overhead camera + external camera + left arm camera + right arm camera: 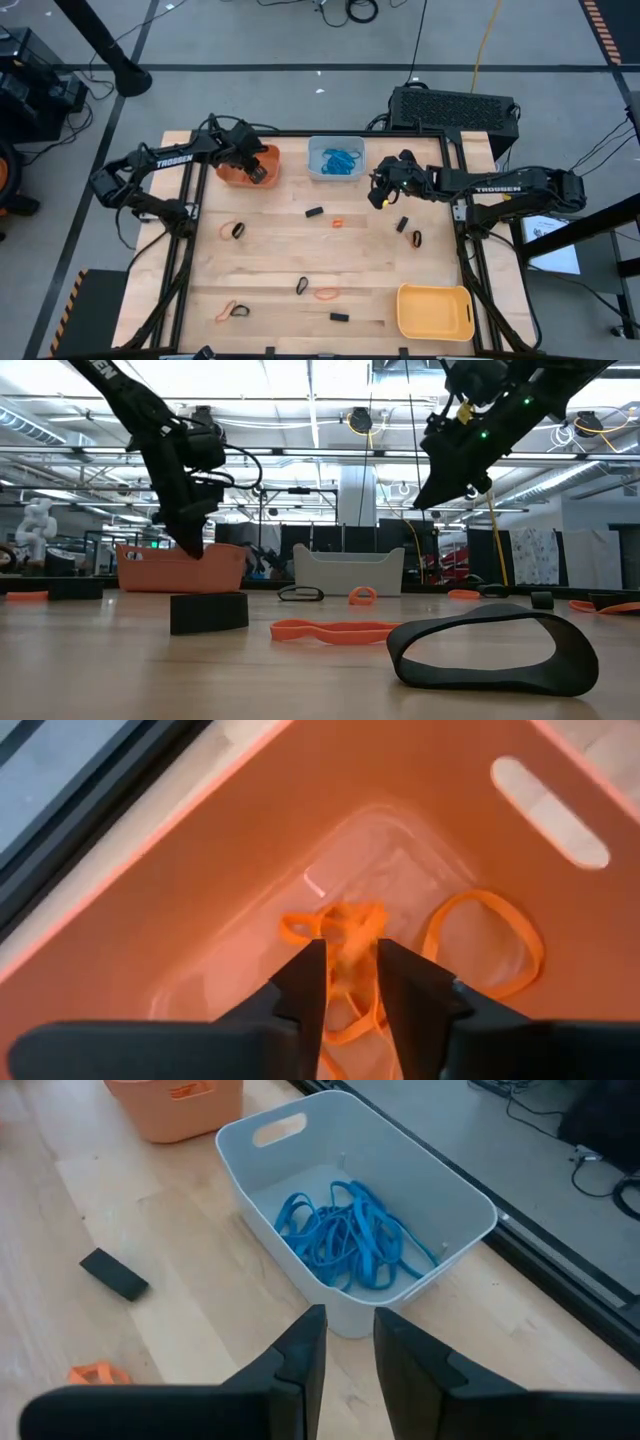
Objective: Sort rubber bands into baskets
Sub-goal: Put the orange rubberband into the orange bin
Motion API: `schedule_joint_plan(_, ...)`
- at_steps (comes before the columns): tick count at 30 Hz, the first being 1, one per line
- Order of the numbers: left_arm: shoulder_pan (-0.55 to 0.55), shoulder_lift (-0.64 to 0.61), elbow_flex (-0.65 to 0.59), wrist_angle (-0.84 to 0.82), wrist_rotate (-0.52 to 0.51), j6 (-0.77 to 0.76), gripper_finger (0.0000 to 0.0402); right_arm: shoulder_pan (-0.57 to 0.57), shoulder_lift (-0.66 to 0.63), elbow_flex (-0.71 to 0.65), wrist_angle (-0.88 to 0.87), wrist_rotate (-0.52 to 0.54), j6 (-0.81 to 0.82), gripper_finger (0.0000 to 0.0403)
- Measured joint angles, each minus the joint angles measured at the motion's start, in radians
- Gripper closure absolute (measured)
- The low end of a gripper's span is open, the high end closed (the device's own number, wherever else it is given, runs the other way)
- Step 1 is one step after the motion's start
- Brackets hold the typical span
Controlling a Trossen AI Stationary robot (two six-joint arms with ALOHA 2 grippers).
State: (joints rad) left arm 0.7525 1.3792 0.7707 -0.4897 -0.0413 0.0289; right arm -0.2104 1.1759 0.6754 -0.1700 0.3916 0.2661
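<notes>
Orange rubber band [340, 935] seemingly between left fingers [300, 985]

1. Orange basket [240, 172] holds orange rubber bands [480, 935].
2. Pale blue-grey basket [420, 1175] holds bright blue bands [345, 1235].
3. Yellow basket [435, 312].
4. Black bands [490, 650] and orange bands [330, 630] lie on the light wooden desk [270, 255].

Two baskets [247, 166] [336, 158] sit along the table's [270, 265] far edge; a third basket [434, 311] occupies its near right corner; rubber bands [327, 294] lie between.
</notes>
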Motion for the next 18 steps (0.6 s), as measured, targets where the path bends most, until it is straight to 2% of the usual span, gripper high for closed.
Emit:
schedule_joint_plan(5, 0.000, 0.000, 0.038, -0.082, -0.045, -0.024, 0.0273, 0.000, 0.000, 0.000, 0.000, 0.000, -0.001, 0.0323)
schedule_joint_plan(11, -0.003, 0.000, 0.106, -0.154, -0.042, -0.024, 0.0256, 0.000, 0.000, 0.000, -0.021, 0.000, 0.002, 0.0323)
schedule_joint_plan(14, -0.021, 0.000, 0.142, -0.149, 0.033, -0.025, 0.0255, -0.010, 0.000, 0.000, -0.062, 0.002, 0.049, 0.0323)
schedule_joint_plan(18, -0.092, 0.000, 0.175, -0.058, 0.155, -0.028, 0.0255, -0.066, 0.013, 0.000, -0.122, 0.008, 0.177, 0.0325)
